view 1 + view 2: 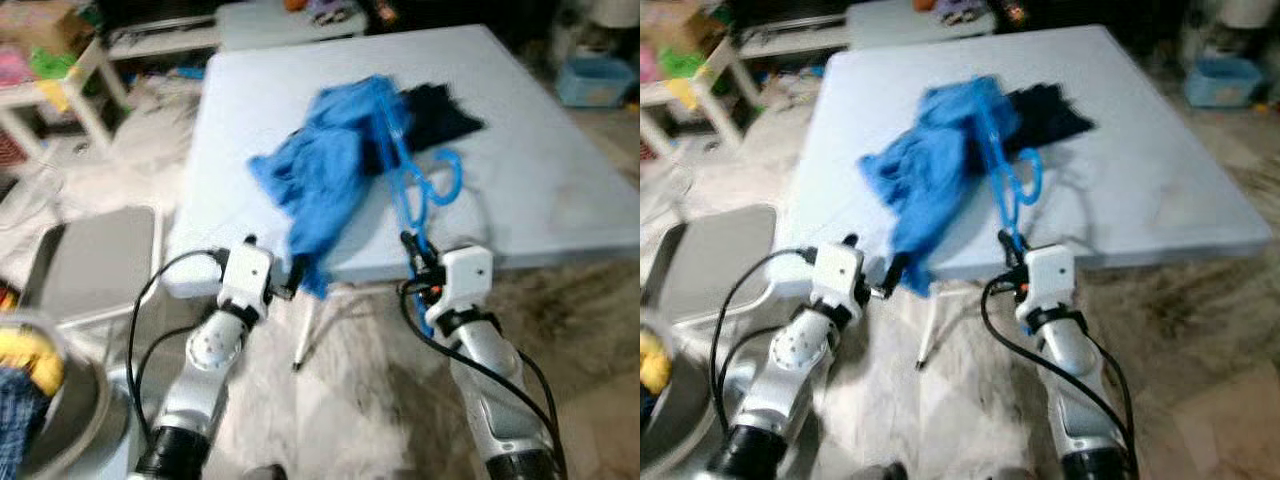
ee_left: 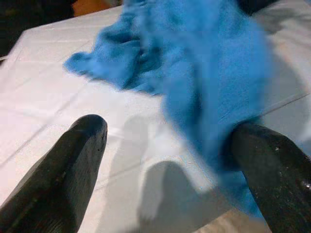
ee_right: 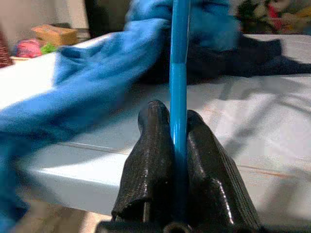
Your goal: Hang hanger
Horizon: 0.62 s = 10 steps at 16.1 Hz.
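Note:
A blue plastic hanger [image 1: 412, 175] rises over the near edge of the white table [image 1: 540, 170], its hook curling to the right. My right gripper [image 1: 413, 247] is shut on the hanger's lower bar [image 3: 179, 97]. A blue garment [image 1: 325, 165] is spread on the table, one corner hanging over the near edge. A dark garment [image 1: 438, 115] lies behind it. My left gripper [image 1: 290, 275] is open at the table's edge, its right finger beside the hanging blue cloth [image 2: 214, 97].
A grey folding chair [image 1: 95, 260] stands at my left. A white shelf unit [image 1: 70, 75] with coloured items is at the far left. A round bin [image 1: 40, 400] with yellow and blue cloth sits at the lower left. A light-blue tub [image 1: 593, 78] stands on the floor at the far right.

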### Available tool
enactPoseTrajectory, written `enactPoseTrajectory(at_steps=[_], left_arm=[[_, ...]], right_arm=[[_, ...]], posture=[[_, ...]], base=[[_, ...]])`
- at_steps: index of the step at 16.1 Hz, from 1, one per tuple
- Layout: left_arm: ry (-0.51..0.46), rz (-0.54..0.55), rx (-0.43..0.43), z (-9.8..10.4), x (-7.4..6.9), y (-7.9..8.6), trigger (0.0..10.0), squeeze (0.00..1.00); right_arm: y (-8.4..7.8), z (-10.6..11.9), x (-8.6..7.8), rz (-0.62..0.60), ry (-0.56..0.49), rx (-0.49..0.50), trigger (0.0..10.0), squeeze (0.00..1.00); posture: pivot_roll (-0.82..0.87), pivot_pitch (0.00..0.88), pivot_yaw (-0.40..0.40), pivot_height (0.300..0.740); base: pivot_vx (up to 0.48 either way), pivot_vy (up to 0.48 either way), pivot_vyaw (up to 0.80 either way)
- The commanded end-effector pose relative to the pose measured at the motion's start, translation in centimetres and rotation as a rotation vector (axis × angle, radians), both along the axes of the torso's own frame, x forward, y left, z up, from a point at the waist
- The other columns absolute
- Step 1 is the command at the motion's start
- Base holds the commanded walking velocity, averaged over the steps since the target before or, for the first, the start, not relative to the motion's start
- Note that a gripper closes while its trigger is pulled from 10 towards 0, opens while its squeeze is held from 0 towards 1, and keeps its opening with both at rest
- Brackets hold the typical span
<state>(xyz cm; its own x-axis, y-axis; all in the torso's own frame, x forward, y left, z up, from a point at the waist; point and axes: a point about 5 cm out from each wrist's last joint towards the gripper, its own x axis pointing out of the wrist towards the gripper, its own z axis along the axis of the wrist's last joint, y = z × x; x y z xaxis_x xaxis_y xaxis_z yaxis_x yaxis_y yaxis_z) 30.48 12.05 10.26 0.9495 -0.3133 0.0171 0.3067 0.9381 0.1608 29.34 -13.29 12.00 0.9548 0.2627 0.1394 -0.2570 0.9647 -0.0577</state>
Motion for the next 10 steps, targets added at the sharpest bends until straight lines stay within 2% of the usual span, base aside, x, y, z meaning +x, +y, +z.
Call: enactPoseTrajectory(at_steps=[1,10], left_arm=[[0.004,0.01,0.007,-0.17,-0.03,0.23,10.0,0.0],[0.007,0.016,0.015,-0.41,-0.44,0.46,10.0,0.0]], right_arm=[[0.44,-1.6,-0.39,0.013,0.083,-0.001,10.0,0.0],[0.58,-1.8,-0.42,0.027,0.092,-0.007,10.0,0.0]], posture=[[-0.2,0.135,0.074,0.74],[-0.19,0.145,0.067,0.74]], base=[[0.0,0.0,0.0],[0.0,0.0,0.0]])
